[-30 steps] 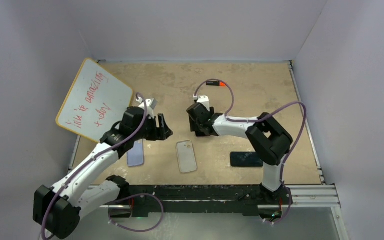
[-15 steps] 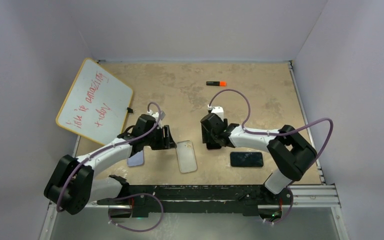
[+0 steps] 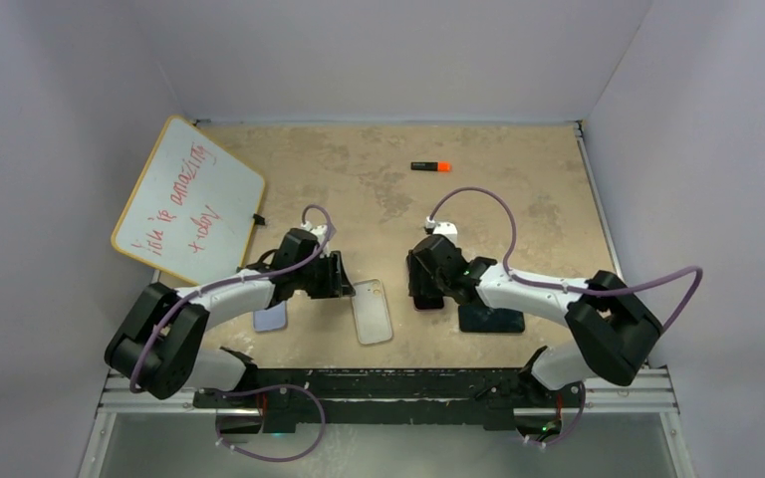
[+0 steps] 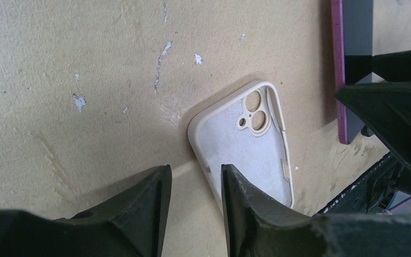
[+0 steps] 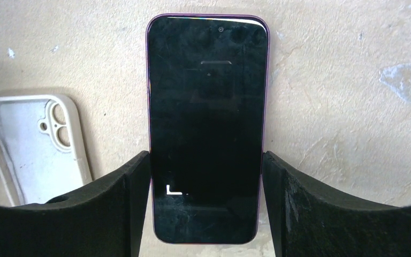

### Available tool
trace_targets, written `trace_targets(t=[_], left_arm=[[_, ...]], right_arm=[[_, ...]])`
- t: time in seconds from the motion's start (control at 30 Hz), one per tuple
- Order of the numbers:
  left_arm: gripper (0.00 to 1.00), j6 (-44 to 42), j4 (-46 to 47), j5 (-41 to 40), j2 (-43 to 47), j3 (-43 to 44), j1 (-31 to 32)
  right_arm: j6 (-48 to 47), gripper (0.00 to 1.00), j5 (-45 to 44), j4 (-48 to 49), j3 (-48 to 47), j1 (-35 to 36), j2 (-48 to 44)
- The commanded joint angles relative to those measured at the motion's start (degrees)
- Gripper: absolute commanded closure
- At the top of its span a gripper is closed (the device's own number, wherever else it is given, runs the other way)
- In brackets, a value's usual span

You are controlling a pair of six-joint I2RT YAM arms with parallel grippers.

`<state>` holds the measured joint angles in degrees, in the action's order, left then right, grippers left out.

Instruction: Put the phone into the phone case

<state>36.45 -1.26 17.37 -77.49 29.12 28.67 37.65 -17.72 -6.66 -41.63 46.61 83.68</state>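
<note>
On the tan tabletop (image 3: 518,179), the right gripper (image 5: 205,176) is closed on the phone (image 5: 206,107), centre frame, holding it by its long edges; the left gripper (image 4: 194,182), narrowly parted and empty, sits at the phone case (image 4: 241,155) edge. Releasing off-centre could skid the phone

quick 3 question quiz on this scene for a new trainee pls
1. True or false: the phone lies screen up on the table.
2. The phone case is: A) empty, lying open side up; B) already holding the phone; C) standing on its edge.
3. Fill in: the whiteboard with red writing sits on the robot's ___ side.

Key: 1 false; 2 A; 3 left.
</note>
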Motion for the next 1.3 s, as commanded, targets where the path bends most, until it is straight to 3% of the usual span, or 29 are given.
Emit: trace_targets(t=[0.0,0.37,0.63,0.8,1.27], left_arm=[[0.61,-0.2,2.9,0.5,-1.7,1.2,0.4],[0.72,2.2,3.9,-0.9,-2.5,0.8,0.8],[0.73,3.3,4.4,0.1,-3.3,1.4,0.8],[0.82,5.2,6.4,1.5,-2.5,0.1,0.9],[0.85,6.5,5.9,2.7,-0.3,-1.4,0.9]], right_arm=[[2.3,0.50,0.9,0.2,1.2,0.4,-4.2],[7.3,0.54,6.6,4.3,4.1,2.3,-7.9],[12.0,0.55,9.2,7.1,2.9,6.8,-9.6],[15.7,0.57,9.5,10.6,2.6,10.2,-10.0],[19.9,0.56,8.0,17.8,-1.5,16.5,-0.5]])
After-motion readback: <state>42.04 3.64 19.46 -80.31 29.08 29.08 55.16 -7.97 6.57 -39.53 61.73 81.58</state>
